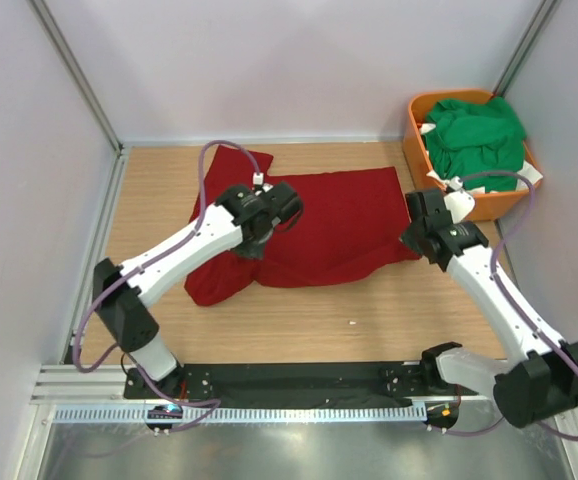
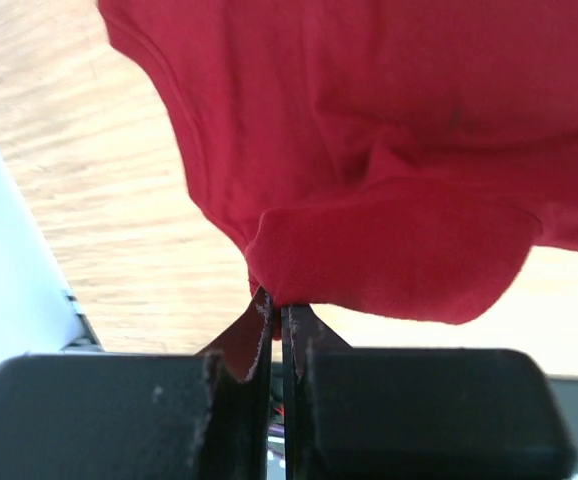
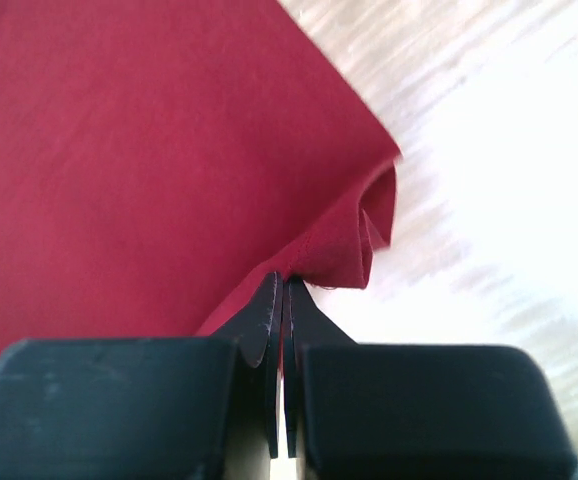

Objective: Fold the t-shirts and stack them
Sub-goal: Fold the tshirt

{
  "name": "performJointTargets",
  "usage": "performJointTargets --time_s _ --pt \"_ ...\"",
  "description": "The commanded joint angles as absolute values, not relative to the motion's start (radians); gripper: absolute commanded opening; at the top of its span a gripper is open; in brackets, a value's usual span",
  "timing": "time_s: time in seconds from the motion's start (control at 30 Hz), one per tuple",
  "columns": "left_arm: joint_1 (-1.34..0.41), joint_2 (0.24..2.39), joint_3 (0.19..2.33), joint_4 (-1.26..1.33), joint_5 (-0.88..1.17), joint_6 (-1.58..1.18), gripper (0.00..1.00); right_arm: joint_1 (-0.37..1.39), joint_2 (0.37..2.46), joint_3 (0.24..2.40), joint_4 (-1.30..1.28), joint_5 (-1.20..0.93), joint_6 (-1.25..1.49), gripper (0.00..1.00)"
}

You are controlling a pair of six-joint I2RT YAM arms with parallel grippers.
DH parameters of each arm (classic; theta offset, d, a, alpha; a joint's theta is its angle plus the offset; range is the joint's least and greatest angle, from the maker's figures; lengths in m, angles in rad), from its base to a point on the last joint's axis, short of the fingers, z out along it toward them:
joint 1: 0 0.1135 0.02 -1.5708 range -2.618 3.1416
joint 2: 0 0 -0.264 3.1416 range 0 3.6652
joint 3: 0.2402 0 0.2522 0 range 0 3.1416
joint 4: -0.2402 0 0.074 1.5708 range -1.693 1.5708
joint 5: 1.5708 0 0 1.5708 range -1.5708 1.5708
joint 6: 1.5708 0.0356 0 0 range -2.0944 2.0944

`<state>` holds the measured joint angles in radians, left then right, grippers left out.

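Left gripper (image 2: 276, 312) and right gripper (image 3: 281, 286) are each clamping closed on an edge of the dark red t-shirt (image 1: 341, 215) lying ahead of them, likely tensioning it for folding.

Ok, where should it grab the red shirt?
Probably at a hem or loose fold near each side, coming in low from that side. The red shirt lies mostly flat, so only those bits lift enough to pinch; the left gripper and right gripper pinch such spots.
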<state>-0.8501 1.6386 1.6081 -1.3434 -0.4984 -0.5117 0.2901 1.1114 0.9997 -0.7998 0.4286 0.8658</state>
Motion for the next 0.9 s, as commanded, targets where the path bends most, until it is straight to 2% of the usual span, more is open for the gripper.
performJointTargets --time_s 0.0,0.2,0.43,0.6,0.87 --pt "-0.835 1.729 1.683 -1.439 -0.549 -0.431 0.00 0.252 1.199 1.066 -0.706 0.482 0.805 0.01" --pt "-0.792 1.870 1.784 -1.445 -0.617 -0.405 0.00 0.198 1.351 1.120 -0.643 0.446 0.765 0.01" --pt "-0.690 1.934 1.819 -1.442 -0.706 -0.380 0.00 0.167 1.486 1.161 -0.594 0.376 0.729 0.01" --pt "-0.608 1.954 1.841 -1.410 -0.706 -0.350 0.00 0.155 1.554 1.184 -0.572 0.356 0.706 0.01" --pt "-0.558 2.130 1.989 -1.384 -0.686 -0.287 0.00 0.146 1.710 1.272 -0.557 0.356 0.692 0.01"
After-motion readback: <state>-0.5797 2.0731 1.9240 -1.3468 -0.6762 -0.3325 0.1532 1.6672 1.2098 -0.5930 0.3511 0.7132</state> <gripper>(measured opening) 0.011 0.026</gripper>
